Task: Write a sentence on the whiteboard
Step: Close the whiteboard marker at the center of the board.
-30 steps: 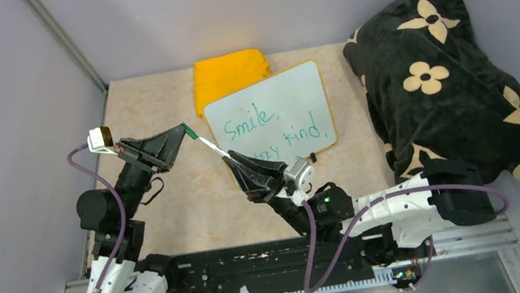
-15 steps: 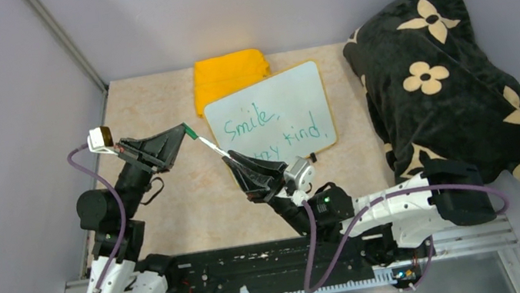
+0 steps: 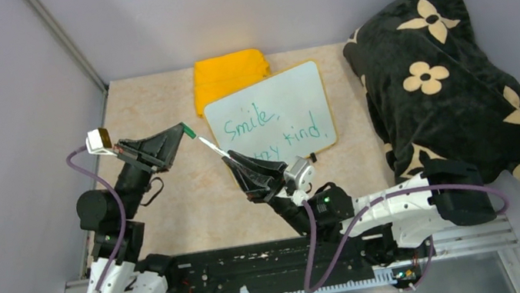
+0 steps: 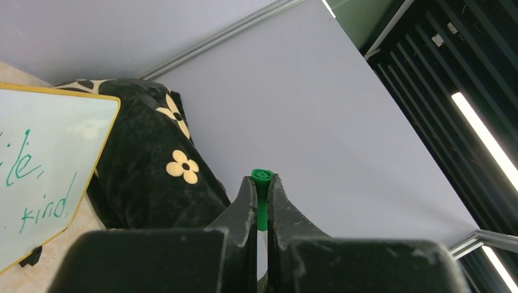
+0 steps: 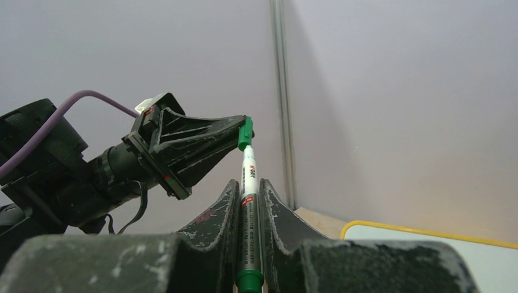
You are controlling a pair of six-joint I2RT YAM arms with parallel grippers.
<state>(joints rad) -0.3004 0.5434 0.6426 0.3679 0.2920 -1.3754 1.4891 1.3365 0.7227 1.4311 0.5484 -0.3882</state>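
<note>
- Top external view: a beige marbled bench [image 3: 195, 203] inside a grey-walled enclosure, with two arms rising from its near edge.
- The whiteboard [image 3: 268, 118] lies flat in the far half of the bench, about midway between the left and right edges. It is turned slightly askew, and its far left corner overlaps a folded yellow cloth [image 3: 229, 73] at the far edge.
- The sentence [image 3: 263, 126] is in green handwriting on two lines. "Smile," is on top and "kind," below it. The start of the lower line is hidden behind the right gripper.
- A black blanket [image 3: 441, 80] with cream flowers is heaped along the right edge, just beside the whiteboard.
- The right gripper [image 3: 229, 159] is raised over the whiteboard's near left corner. Its fingers are clenched on the white barrel of a marker [image 3: 213, 147], which points left and away.
- The left gripper [image 3: 183, 131] is raised over the left half of the bench and points right. Its fingertips pinch a green cap [image 3: 189, 132].
- Right wrist view: the cap [image 5: 245, 132] is just off the far end of the marker [image 5: 250, 213].
- Left wrist view: the cap [image 4: 261, 177] is clamped end-on between the closed fingers.
</note>
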